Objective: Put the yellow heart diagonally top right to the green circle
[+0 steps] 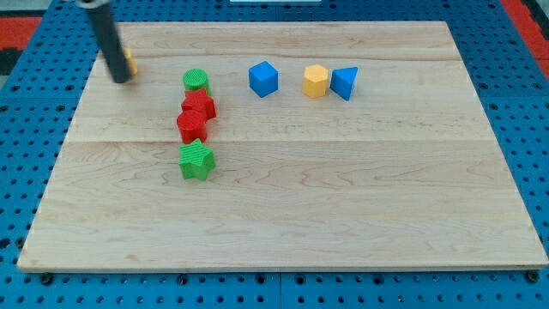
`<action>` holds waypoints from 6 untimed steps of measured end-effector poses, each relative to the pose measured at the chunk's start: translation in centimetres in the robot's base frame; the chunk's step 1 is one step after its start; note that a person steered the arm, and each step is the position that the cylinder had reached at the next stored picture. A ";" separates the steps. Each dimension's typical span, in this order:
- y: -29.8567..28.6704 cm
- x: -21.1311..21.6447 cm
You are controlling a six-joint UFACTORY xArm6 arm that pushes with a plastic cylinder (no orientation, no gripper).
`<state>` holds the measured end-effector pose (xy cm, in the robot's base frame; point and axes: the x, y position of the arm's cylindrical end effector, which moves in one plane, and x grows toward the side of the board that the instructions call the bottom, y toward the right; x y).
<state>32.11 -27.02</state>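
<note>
While I look at the 1 camera view, this is what shows:

Board: a pale wooden board [283,197] lies on a blue table with holes [26,120].

My tip: the dark rod comes down at the view's top left, and my tip [121,81] rests on the board near the left edge.

Jaws: I have none, only a rod, so nothing can open, shut or hold.

Yellow heart: a small yellow block [129,62] peeks out just behind the rod on its right side, touching it or nearly so. Most of it is hidden, so I cannot tell its shape. I think it is the heart.

Green circle: the green circle [196,81] sits to the view's right of my tip, apart from it.

Blocks under the circle: 2 red blocks, an upper red block [199,106] and a lower red block [191,125], then a green star [196,160], in a line going toward the view's bottom.

Blocks on the right: a blue cube [263,78], a yellow hexagon [316,81] and a blue triangle block [345,82] stand in a row.

How far along: not done yet, I think. The small yellow block is still on the circle's left.

What is left: push it across the top to the circle's upper right, between the circle and the blue cube.
</note>
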 end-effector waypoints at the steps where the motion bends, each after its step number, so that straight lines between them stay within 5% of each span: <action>1: -0.2 -4.8; 2: 9.9 -4.9; 3: 7.5 -4.9; 4: 5.4 -0.3; 5: 8.9 -0.1; 6: 14.9 -5.0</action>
